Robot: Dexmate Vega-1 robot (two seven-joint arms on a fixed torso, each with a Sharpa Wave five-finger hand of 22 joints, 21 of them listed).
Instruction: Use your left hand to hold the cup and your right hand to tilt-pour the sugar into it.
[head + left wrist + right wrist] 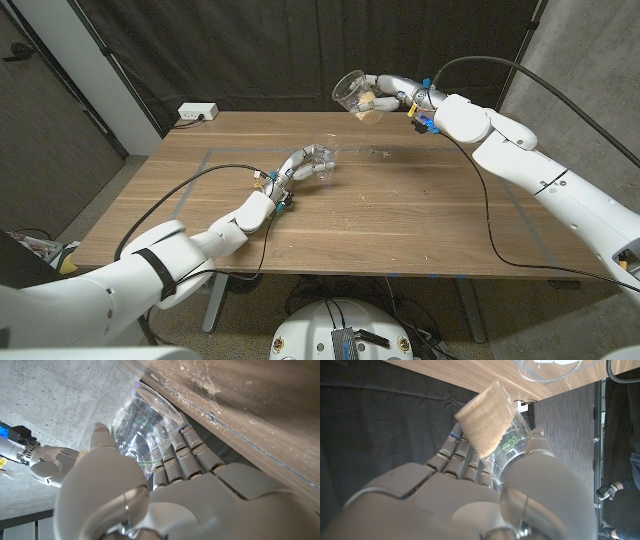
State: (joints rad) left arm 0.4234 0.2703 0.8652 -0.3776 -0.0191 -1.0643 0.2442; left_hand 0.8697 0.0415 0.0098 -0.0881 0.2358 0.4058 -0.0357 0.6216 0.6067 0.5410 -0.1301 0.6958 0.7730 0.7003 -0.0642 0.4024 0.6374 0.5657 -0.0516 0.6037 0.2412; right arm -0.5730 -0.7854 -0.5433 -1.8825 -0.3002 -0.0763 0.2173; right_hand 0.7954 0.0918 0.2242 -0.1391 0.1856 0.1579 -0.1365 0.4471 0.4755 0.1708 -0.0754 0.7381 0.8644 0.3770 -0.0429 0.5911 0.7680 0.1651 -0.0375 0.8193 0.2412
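Note:
A clear empty cup is just above the wooden table near its middle, and my left hand grips it from the side. In the left wrist view the fingers wrap the cup. My right hand holds a second clear cup in the air, up and to the right of the first, tipped with its mouth toward the left. Brown sugar sits packed at that cup's lower end in the right wrist view, above my right hand. The left-hand cup's rim shows beyond.
A white power strip lies at the table's far left corner. Black cables trail over the table from both wrists. Tape lines mark the tabletop. A dark curtain hangs behind.

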